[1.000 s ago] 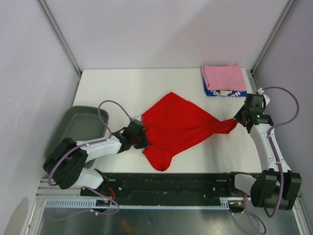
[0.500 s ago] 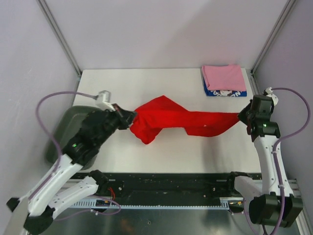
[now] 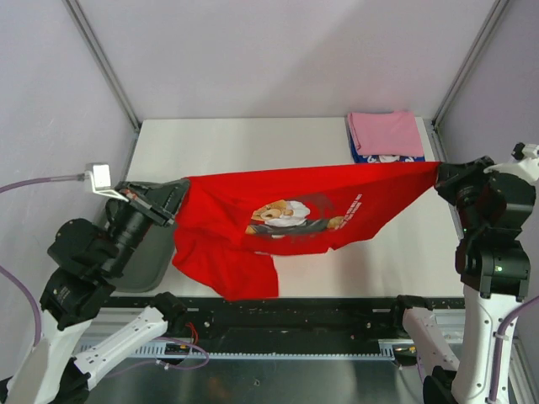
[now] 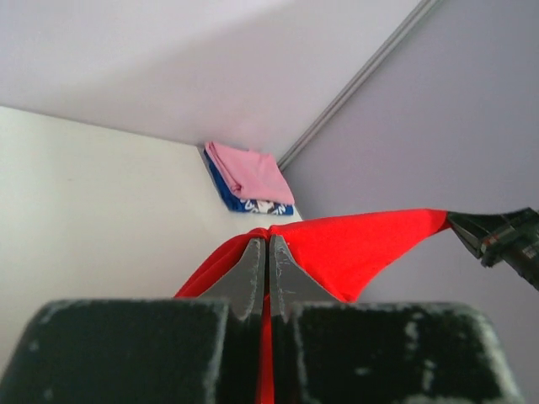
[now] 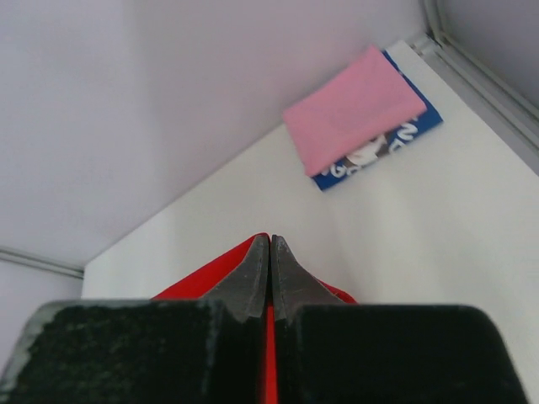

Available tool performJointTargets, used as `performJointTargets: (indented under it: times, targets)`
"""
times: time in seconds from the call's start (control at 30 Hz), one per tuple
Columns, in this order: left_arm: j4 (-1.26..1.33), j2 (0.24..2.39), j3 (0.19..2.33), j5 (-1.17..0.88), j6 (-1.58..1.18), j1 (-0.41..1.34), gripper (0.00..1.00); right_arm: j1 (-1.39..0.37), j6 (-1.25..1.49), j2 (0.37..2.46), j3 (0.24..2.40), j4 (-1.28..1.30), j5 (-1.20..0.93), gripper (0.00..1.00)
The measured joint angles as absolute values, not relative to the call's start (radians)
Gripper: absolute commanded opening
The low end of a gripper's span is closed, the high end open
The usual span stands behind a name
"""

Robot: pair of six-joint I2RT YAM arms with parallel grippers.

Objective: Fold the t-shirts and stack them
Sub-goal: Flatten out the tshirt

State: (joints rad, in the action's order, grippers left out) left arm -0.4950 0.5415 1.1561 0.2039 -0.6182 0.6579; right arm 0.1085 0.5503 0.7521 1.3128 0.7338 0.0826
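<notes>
At the far left, a grey-green tray [image 3: 158, 248] lies at the edge of the bench [image 3: 253, 147], and the left arm covers a big part of it. Above the tray the left fingers [image 4: 266, 249] are pressed together, and they pinch one top corner of the red t-shirt [image 3: 354, 189]. In the left wrist view red cloth comes out from between the two tips.

The red t-shirt is in the air over the middle of the bench, stretched between the two arms. Its upper edge makes an almost straight line from left to right. The front side faces the top camera, with a cartoon print and white text near the centre. The left lower part hangs down in a loose fold toward the near edge of the bench. It seems to touch the surface there, but from above I cannot say this for sure.

At the right end the right fingers [image 5: 269, 252] are closed tight on the other top corner of the red t-shirt.

In the far right corner of the bench, the folded pink t-shirt [image 3: 386, 132] lies on top of the folded blue t-shirt [image 3: 387, 158]. The white print of the blue one shows at its near edge. This small stack is well apart from the tray.
</notes>
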Motion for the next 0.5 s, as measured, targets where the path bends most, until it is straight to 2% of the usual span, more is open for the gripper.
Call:
performJointTargets:
  times: [0.13,0.27,0.4,0.5]
  targets:
    - [-0.497,0.591,1.217,0.263,-0.611,0.658,0.0,0.109,0.55,0.766,1.362,0.718,0.036,0.0]
    - [-0.493,0.734,1.273,0.307,-0.601,0.615,0.0,0.11,0.55,0.854,1.367,0.665,-0.033,0.0]
    - [-0.436,0.995,1.356,0.217,-0.602,0.44,0.0,0.11,0.55,1.019,1.368,0.535,-0.099,0.0]
    - [-0.397,1.24,1.493,0.097,-0.601,0.315,0.0,0.109,0.561,1.2,1.385,0.387,-0.15,0.0]
